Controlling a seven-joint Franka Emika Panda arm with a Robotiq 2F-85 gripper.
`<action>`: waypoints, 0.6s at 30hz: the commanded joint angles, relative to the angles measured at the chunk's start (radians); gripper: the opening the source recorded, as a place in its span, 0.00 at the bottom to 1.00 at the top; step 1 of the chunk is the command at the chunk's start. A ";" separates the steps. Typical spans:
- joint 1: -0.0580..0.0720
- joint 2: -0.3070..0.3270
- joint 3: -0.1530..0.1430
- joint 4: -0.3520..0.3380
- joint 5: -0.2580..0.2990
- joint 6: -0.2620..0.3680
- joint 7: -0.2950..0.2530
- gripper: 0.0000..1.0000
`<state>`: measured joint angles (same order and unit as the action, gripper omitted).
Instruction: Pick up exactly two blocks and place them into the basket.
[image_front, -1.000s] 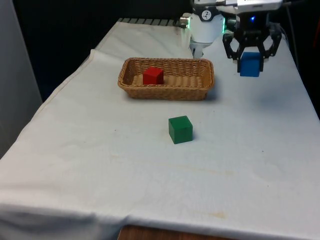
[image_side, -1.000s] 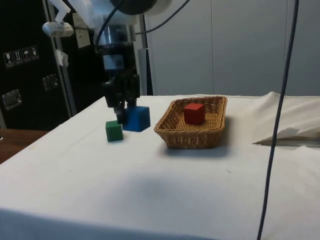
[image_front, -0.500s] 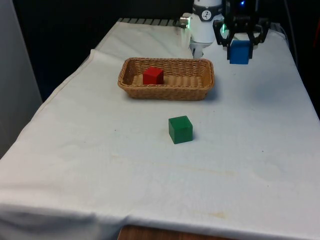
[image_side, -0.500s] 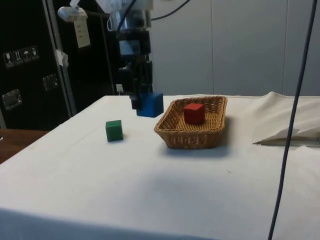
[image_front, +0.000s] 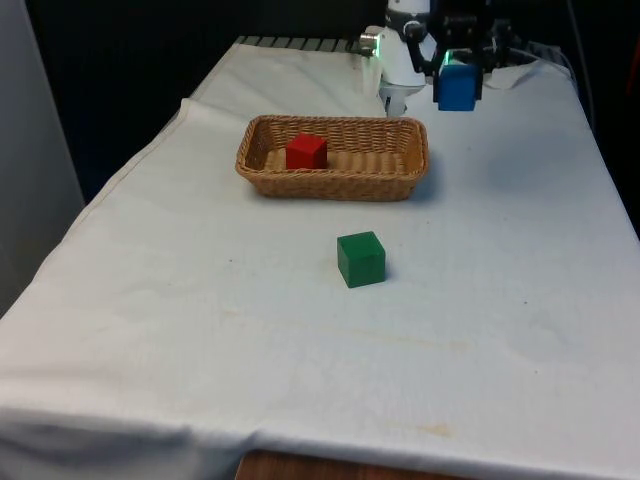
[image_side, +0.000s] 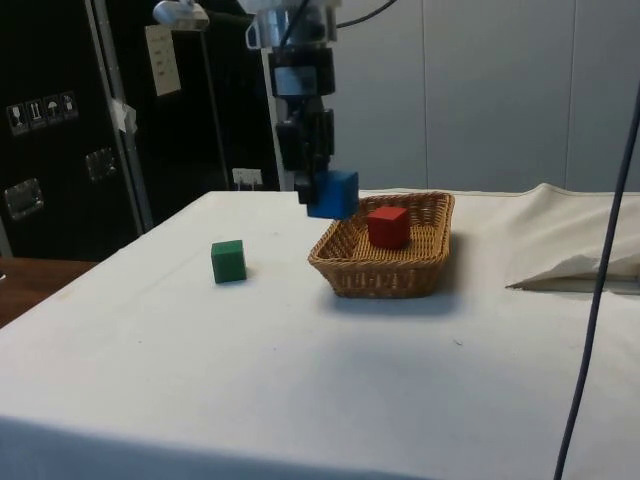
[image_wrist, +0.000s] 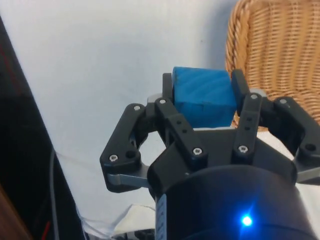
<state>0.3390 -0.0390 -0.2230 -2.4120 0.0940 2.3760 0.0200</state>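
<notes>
We see even, bright overhead light across the white table (image_front: 500, 300), with no harsh glare on the cloth. The basket (image_side: 385, 275) casts a soft shadow on its near side in the side view, and the green block (image_front: 361, 259) throws only a faint one. The far background in the front view falls to deep black. In the wrist view the blue block (image_wrist: 204, 95) is well lit, while the tool (image_wrist: 204, 100) below it stays dark, its fingers slightly soft.

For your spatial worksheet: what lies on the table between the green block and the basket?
Nothing: in the front view, bare white cloth separates the green block from the basket.
</notes>
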 joint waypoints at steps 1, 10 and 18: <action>-0.004 -0.008 -0.004 -0.012 -0.011 0.007 -0.004 0.03; -0.007 -0.006 -0.044 -0.042 -0.008 0.020 -0.077 0.03; -0.011 0.028 -0.094 -0.046 -0.001 0.033 -0.165 0.03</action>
<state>0.3320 -0.0110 -0.3150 -2.4530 0.0900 2.3990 -0.1330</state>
